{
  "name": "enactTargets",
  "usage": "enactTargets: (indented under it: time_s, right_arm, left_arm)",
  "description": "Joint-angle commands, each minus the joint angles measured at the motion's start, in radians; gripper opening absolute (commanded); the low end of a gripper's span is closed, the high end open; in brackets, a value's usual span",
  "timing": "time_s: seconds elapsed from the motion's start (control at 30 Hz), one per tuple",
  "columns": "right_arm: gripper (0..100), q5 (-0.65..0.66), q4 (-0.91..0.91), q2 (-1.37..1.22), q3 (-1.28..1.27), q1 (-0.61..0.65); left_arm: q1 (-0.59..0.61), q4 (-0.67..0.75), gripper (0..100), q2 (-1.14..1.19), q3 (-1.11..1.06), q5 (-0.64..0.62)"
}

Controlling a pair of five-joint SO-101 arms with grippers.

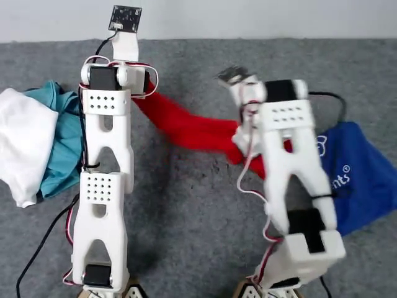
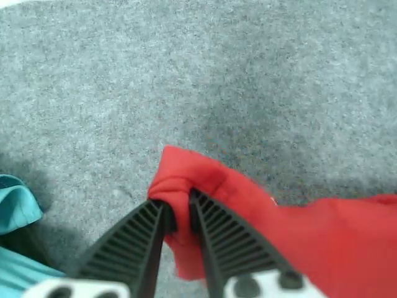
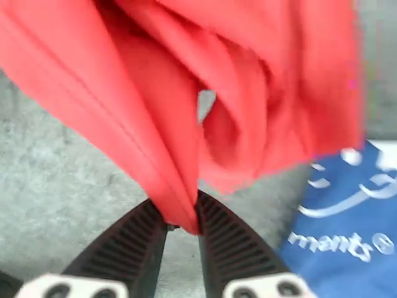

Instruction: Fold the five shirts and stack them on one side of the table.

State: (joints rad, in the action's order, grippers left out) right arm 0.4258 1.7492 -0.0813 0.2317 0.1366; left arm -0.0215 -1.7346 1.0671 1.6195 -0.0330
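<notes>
The table is covered in grey, carpet-like felt (image 1: 186, 236), with a pale wall along its 12 o'clock edge in the high view. The red shirt (image 1: 186, 127) hangs stretched between the two arms just above the centre. It is drawn into a narrow band, with its long axis running from the 10 o'clock end down to the 4 o'clock end.

The left gripper (image 2: 178, 203) is closed narrow, pinching a bunched corner of the red cloth at the 10 o'clock end. The right gripper (image 3: 181, 208) is likewise clamped on a gathered fold at the other end, and loose red folds hang beyond it.

In the high view the white arm bodies cover both pinch points. The shirt's 4 o'clock end disappears under the right arm, so its full outline cannot be made out.

A blue shirt (image 1: 360, 174) lies crumpled at 3 o'clock, partly under the right arm and cut off by the frame edge. At 9 o'clock a teal shirt (image 1: 62, 143) lies beneath a white shirt (image 1: 25, 143), which is also cut off at the edge.
</notes>
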Motion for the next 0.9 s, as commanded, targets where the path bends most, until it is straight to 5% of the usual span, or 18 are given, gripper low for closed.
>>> enactTargets:
  time_s: [0.0, 0.27, 0.57, 0.87]
  right_arm:
    - [1.1, 0.006, 0.035, 0.153, 0.009, -0.101]
    - [1.2, -0.023, 0.038, 0.46, -0.08, -0.222]
    - [2.8, -0.025, -0.15, 0.601, -0.42, -0.183]
    - [31.8, -0.092, -0.472, 0.576, -0.626, 0.042]
  left_arm:
    - [-0.005, -0.018, 2, -0.077, 0.058, 0.012]
    - [-0.005, -0.018, 2, -0.074, 0.056, 0.012]
    - [-0.083, -0.018, 2, -0.075, -0.101, 0.012]
    - [-0.13, -0.005, 2, -0.095, -0.065, 0.012]
